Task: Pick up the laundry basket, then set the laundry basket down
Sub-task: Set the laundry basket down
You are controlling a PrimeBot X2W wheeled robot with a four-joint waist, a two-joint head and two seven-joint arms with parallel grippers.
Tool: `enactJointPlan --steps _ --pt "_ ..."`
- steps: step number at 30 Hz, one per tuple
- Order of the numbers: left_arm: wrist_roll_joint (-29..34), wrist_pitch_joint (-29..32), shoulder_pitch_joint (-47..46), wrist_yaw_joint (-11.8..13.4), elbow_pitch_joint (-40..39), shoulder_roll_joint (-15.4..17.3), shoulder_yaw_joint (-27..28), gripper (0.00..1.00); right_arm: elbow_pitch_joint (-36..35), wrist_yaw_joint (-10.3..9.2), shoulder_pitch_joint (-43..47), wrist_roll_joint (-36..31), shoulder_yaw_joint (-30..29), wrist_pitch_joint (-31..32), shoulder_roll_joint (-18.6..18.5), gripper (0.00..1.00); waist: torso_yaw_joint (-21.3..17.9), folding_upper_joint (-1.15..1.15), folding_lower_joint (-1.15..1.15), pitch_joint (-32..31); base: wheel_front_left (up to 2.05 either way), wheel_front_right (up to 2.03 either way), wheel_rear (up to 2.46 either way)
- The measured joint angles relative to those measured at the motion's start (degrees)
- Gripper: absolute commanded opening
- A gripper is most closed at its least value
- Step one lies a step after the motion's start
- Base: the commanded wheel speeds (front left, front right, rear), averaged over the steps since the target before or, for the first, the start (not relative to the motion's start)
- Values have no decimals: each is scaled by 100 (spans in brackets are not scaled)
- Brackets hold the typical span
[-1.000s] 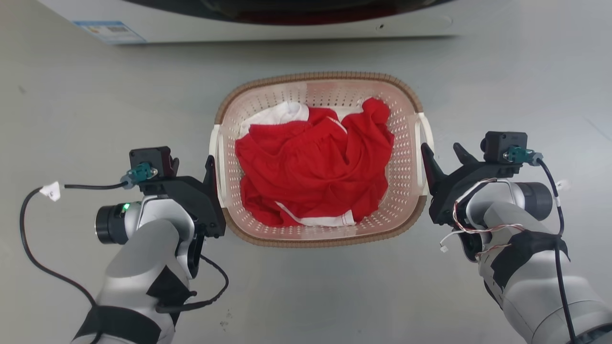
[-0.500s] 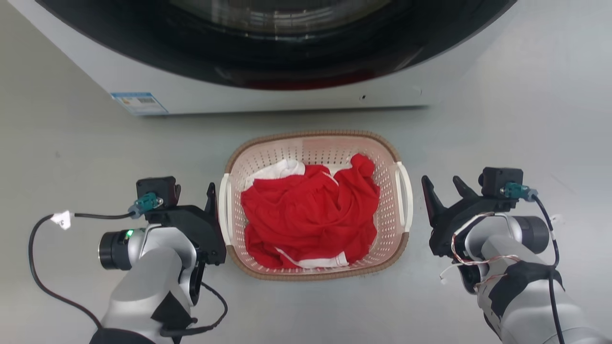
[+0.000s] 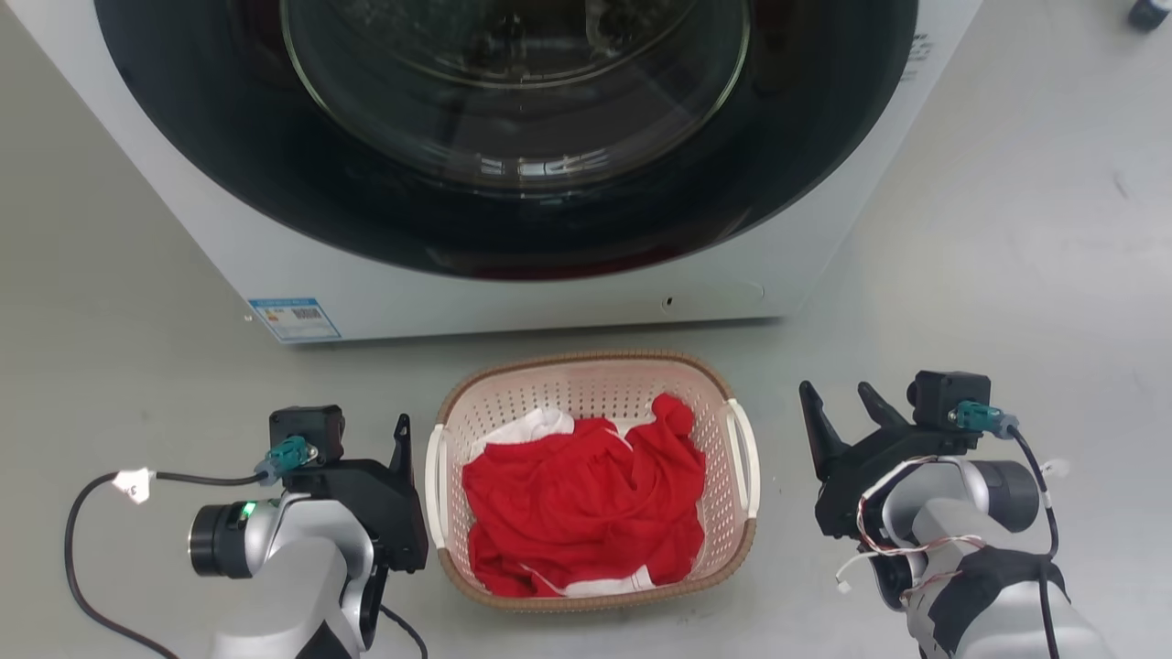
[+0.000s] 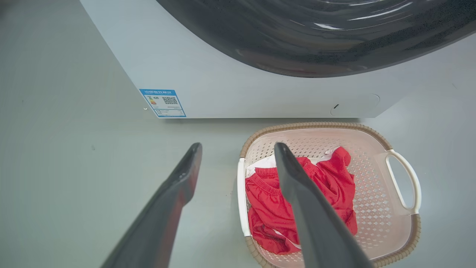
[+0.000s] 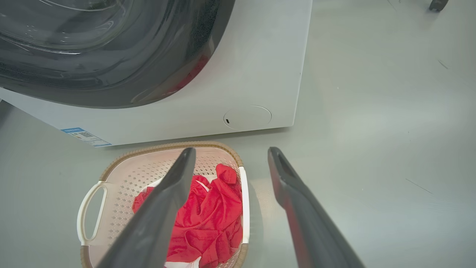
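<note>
Head view: rounded pale pink perforated plastic laundry basket with brown woven-look rim (image 3: 586,357) sits on grey floor (image 3: 1007,275) before white front-loading washing machine (image 3: 549,307), holding crumpled red cloth (image 3: 577,494). Left gripper (image 3: 400,437) just beside its left handle; right gripper (image 3: 835,403) apart from the right handle. Left wrist view: left gripper (image 4: 238,147) fingers spread, grasping nothing. Right wrist view: right gripper (image 5: 231,150) likewise released, basket at lower left
</note>
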Motion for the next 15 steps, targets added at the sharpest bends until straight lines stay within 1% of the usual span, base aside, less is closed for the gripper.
enactJointPlan --steps 6,15 --pt "66 -1 357 79 -446 125 57 100 -328 -42 344 -15 -118 -3 -54 100 -64 0 0 -483 0 0 0" --pt "232 -1 1063 271 -1317 331 233 100 -1060 -259 910 -215 -327 -4 -235 100 -111 0 0 -1030 0 0 0"
